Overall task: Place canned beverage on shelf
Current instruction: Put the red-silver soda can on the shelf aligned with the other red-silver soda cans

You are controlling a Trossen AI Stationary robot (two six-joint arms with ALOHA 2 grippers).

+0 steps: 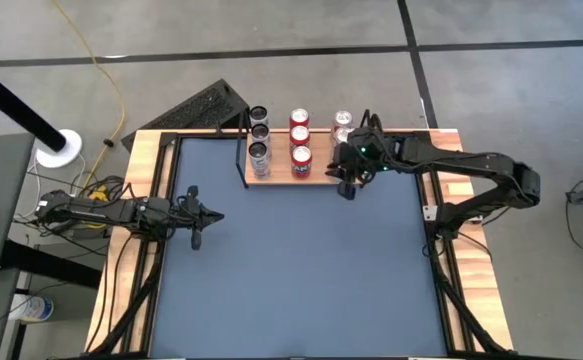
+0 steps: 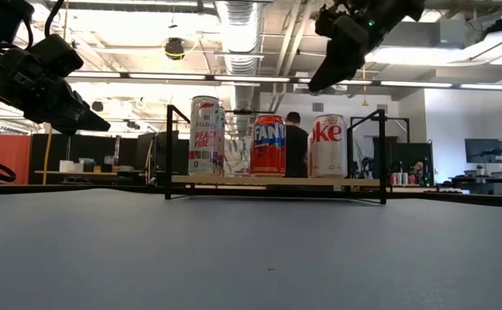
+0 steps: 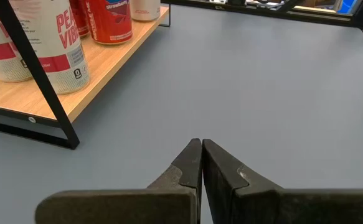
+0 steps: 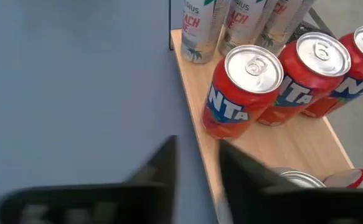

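Observation:
The shelf, a light-wood board on a black wire frame, stands at the table's far middle. Several cans stand upright on it in three rows: slim white ones on the left, red Fanta cans in the middle, white Diet Coke cans on the right. My right gripper hovers above the shelf's near right corner, pointing slantwise down. A narrow gap shows between its fingers, with nothing in it. My left gripper waits shut and empty at the table's left, above the surface.
The blue-grey table top stretches bare from the shelf toward the near edge. A light-wood rim with black rails runs along the left and right sides. Beyond the far edge lie a dark keyboard-like object and a yellow cable.

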